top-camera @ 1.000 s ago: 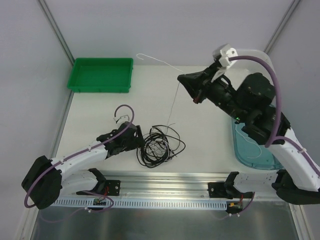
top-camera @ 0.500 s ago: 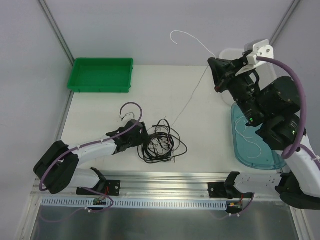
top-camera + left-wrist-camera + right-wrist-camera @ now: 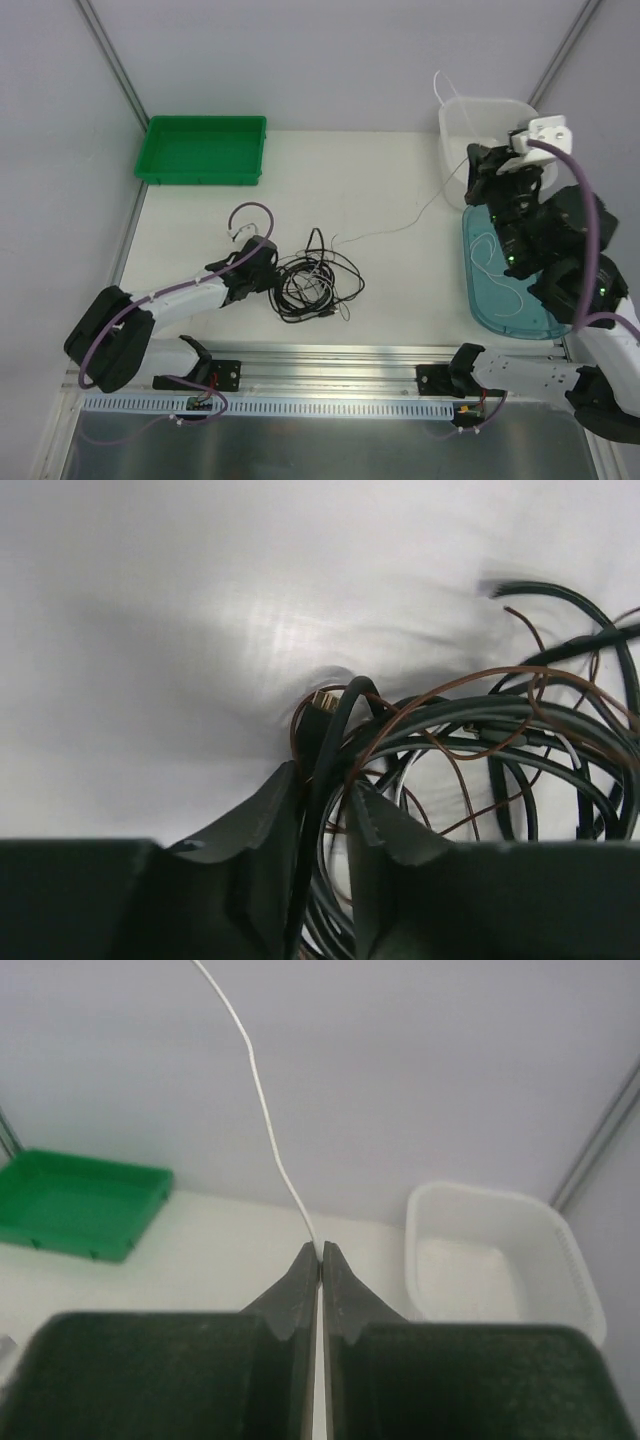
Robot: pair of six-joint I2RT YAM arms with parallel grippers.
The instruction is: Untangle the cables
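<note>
The cables (image 3: pixel 318 285) lie as a black tangle with thin brown wires near the table's front middle. My left gripper (image 3: pixel 270 266) sits at the tangle's left edge. In the left wrist view it (image 3: pixel 322 775) is shut on a black cable (image 3: pixel 325 730) with a gold-tipped plug beside it. A thin white cable (image 3: pixel 385 232) runs from the tangle up and right to my right gripper (image 3: pixel 476 160), raised beside the white basket. In the right wrist view that gripper (image 3: pixel 321 1250) is shut on the white cable (image 3: pixel 262 1110), whose free end curls upward.
A green tray (image 3: pixel 200 150) stands at the back left and a white basket (image 3: pixel 485 115) at the back right. A teal tray (image 3: pixel 500 300) at the right edge holds a thin white cord (image 3: pixel 485 250). An aluminium rail runs along the near edge.
My right gripper has swung right and back toward the white basket, drawing the white cable out of the tangle. My left gripper has closed on a black cable at the tangle's left edge.
</note>
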